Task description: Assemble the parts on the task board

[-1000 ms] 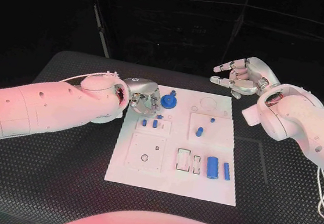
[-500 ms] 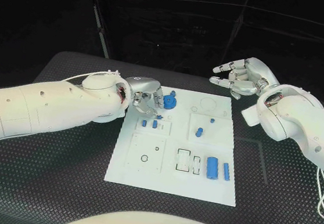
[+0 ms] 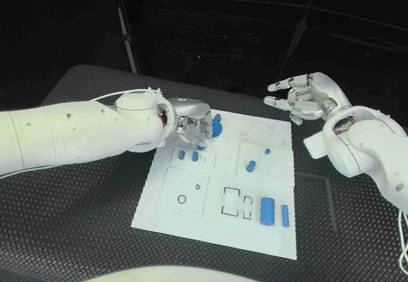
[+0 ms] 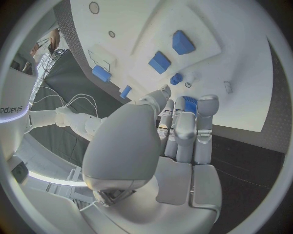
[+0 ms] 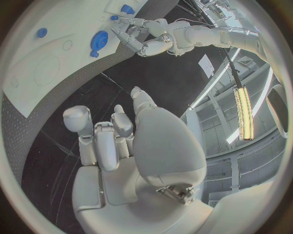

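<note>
Left hand (image 3: 192,125) has shifted along the board's (image 3: 219,229) far edge, from the far-left corner in toward the blue disc (image 3: 217,120). A second ago there was a gap between fingers and disc. Now the curled fingertips (image 4: 206,105) are right on it and cover part of it.

The disc sits near the far edge, left of the middle. It reads narrower than before and a touch closer to the far edge, but it's still lying in place, partly hidden by the fingers.

Left hand state: fingers are curled in against the disc, and the wrist view shows blue just behind the tips. That isn't a grasp of the disc.

Right hand (image 3: 300,95) hasn't moved. It hangs above the table (image 3: 59,234) beyond the board's far-right corner, loosely half-curled with fingers apart, holding nothing.

Other parts are unchanged:
- small pair (image 3: 189,155) left of centre
- peg (image 3: 251,166) right of centre
- cylinder (image 3: 266,211) and thin pin (image 3: 284,214) toward the near-right corner

My read is that the approach is done and pickup of the small blue part beside the disc is starting. Nothing looks newly seated yet, so assembly is still early. The risk is the small part slipping out of a fingertip-only hold.
</note>
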Robot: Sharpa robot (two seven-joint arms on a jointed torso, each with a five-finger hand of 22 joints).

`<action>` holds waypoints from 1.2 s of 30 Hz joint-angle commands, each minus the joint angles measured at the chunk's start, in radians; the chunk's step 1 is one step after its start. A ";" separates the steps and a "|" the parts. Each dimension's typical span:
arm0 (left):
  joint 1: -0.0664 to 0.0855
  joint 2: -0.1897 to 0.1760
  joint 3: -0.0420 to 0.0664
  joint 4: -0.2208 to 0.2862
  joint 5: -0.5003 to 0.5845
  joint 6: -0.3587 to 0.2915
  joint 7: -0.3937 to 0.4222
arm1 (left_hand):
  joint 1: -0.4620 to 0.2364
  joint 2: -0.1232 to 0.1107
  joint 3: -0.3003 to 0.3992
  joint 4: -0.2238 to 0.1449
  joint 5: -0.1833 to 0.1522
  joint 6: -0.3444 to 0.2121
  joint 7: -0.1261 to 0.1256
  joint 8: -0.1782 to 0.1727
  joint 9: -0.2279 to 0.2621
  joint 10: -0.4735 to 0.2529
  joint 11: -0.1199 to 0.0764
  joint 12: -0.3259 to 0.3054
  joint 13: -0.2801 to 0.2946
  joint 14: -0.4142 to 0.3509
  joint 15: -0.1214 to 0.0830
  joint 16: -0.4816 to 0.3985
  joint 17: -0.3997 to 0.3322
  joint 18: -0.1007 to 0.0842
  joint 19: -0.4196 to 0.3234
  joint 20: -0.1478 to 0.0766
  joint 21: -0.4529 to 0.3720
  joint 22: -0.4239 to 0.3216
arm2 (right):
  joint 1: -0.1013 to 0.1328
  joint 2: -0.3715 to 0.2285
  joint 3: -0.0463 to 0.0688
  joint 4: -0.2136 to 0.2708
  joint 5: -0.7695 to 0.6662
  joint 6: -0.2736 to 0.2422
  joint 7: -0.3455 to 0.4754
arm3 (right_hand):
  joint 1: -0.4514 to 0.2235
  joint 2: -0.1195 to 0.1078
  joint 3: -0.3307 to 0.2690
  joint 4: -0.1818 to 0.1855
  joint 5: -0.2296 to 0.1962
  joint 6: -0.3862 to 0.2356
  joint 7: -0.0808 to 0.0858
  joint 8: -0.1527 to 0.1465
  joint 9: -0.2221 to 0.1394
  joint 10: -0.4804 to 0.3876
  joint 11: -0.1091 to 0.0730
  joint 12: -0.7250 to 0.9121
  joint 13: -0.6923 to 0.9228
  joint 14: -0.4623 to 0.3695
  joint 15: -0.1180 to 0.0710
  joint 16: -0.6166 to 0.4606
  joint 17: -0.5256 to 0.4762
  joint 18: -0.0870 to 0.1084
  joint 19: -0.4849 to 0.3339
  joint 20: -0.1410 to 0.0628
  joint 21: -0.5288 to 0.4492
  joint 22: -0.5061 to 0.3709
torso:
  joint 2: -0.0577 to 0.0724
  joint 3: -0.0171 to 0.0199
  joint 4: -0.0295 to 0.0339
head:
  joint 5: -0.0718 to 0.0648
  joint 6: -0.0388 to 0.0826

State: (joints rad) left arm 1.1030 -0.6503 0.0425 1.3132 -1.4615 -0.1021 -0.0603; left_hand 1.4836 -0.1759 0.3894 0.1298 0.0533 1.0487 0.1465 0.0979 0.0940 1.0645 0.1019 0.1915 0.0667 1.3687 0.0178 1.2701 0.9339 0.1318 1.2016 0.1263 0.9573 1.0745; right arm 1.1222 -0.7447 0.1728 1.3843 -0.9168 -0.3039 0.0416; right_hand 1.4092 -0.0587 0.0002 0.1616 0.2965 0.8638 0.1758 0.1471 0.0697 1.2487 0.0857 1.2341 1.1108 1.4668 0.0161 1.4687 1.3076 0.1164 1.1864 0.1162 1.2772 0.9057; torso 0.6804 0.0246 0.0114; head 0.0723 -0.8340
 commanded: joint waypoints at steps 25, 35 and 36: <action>0.006 0.040 0.001 -0.044 -0.015 0.125 -0.044 | 0.016 0.005 0.006 -0.019 -0.005 0.018 -0.005 -0.003 -0.003 0.028 -0.010 0.006 0.005 -0.006 -0.003 0.001 0.002 0.014 -0.005 -0.005 -0.006 0.003 | 0.002 0.002 0.000 0.001 0.002 0.010 0.004 | -0.002 0.013 -0.004 -0.001 0.007 0.000 -0.002 0.003 -0.001 -0.002 0.000 0.004 0.003 0.049 -0.007 -0.005 0.024 0.011 -0.005 0.002 -0.005 0.000 | 0.000 -0.0014 0.0007 | -0.003 0.000; 0.006 0.040 0.001 -0.045 -0.028 0.129 -0.051 | 0.024 0.008 0.010 -0.024 -0.005 0.017 -0.004 -0.005 -0.004 0.026 -0.009 0.004 0.004 -0.009 -0.004 -0.002 -0.006 0.014 -0.006 -0.006 -0.007 0.003 | 0.002 0.002 0.000 0.002 0.002 0.010 0.004 | -0.002 0.013 -0.004 -0.001 0.007 0.000 -0.002 0.003 -0.001 -0.002 0.000 0.004 0.003 0.049 -0.007 -0.005 0.024 0.011 -0.005 0.002 -0.005 0.000 | 0.000 -0.0010 0.0017 | -0.003 0.000; 0.006 0.040 0.001 -0.046 -0.029 0.129 -0.052 | 0.025 0.009 0.011 -0.025 -0.005 0.017 -0.004 -0.006 -0.005 0.026 -0.009 0.004 0.004 -0.010 -0.004 -0.002 -0.006 0.014 -0.006 -0.006 -0.007 0.003 | 0.002 0.002 0.000 0.002 0.002 0.010 0.004 | -0.002 0.013 -0.004 -0.001 0.007 0.000 -0.002 0.003 -0.001 -0.002 0.000 0.004 0.003 0.049 -0.007 -0.005 0.024 0.011 -0.005 0.002 -0.005 0.000 | -0.001 -0.0010 0.0017 | -0.003 0.000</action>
State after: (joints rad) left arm 1.1088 -0.6110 0.0437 1.2690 -1.4764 0.0118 -0.0980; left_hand 1.5012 -0.1667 0.4018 0.1115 0.0533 1.0615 0.1411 0.0980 0.0905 1.0864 0.0945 0.1916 0.0699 1.3652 0.0143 1.2701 0.9292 0.1318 1.1982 0.1228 0.9537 1.0777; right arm 1.1222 -0.7433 0.1726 1.3839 -0.9168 -0.2990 0.0408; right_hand 1.4053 -0.0548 0.0002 0.1615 0.2965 0.8638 0.1758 0.1471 0.0697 1.2487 0.0857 1.2341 1.1128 1.4668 0.0161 1.4687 1.3074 0.1164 1.1864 0.1162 1.2772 0.9057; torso 0.6800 0.0231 0.0126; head 0.0687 -0.8339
